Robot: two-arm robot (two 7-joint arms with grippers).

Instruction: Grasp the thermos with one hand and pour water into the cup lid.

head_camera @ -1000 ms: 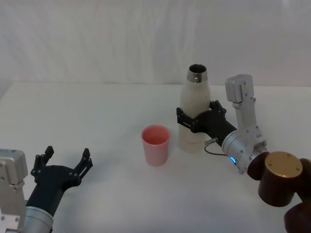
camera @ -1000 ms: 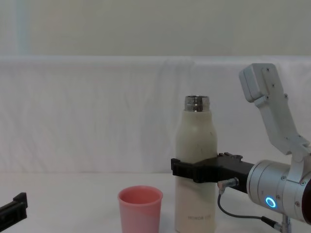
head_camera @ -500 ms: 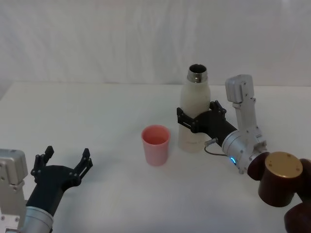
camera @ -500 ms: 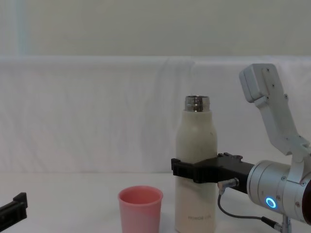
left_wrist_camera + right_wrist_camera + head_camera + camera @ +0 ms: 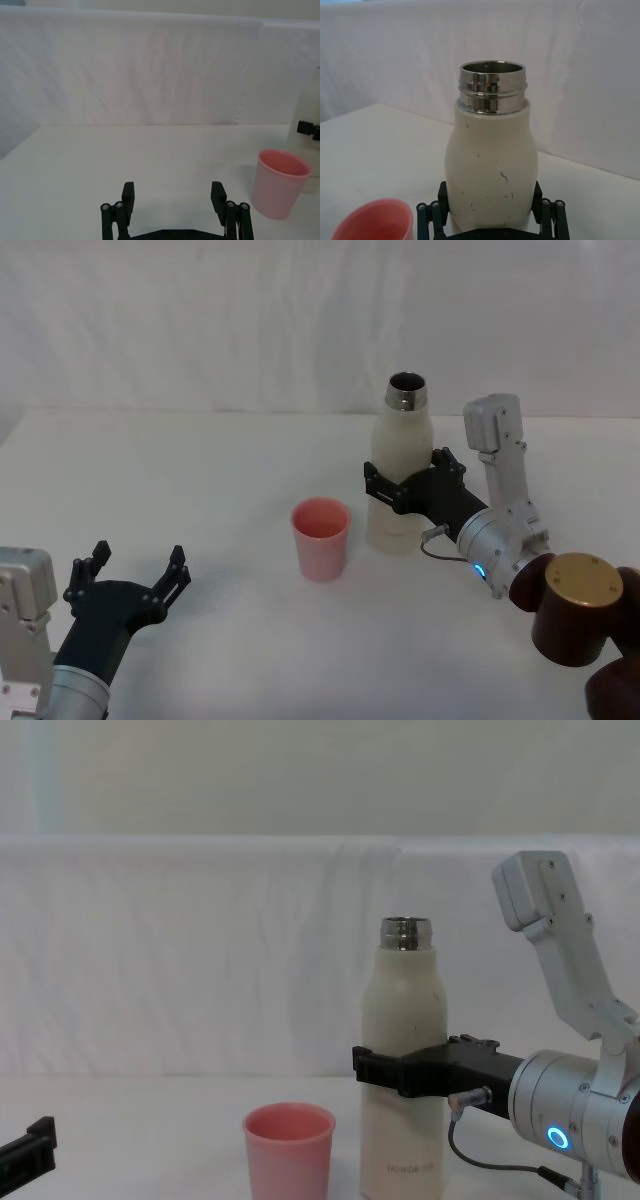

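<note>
Thermos [image 5: 400, 475] stands upright between the right gripper [image 5: 404, 483] jaws, which squeeze its middle; pink cup lid [image 5: 320, 538] sits just beside.

The thermos [image 5: 401, 468] stands upright on the table [image 5: 200, 480], the cup lid [image 5: 320, 538] just beside it to its left and slightly nearer the robot.

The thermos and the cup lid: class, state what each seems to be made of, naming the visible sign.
The thermos: probably metal; its body has a matte cream coating with small dark specks, and its bare threaded neck is mirror-shiny steel. The cup lid: likely plastic; it is uniformly opaque pink with a soft sheen and a thick rounded rim.
</note>
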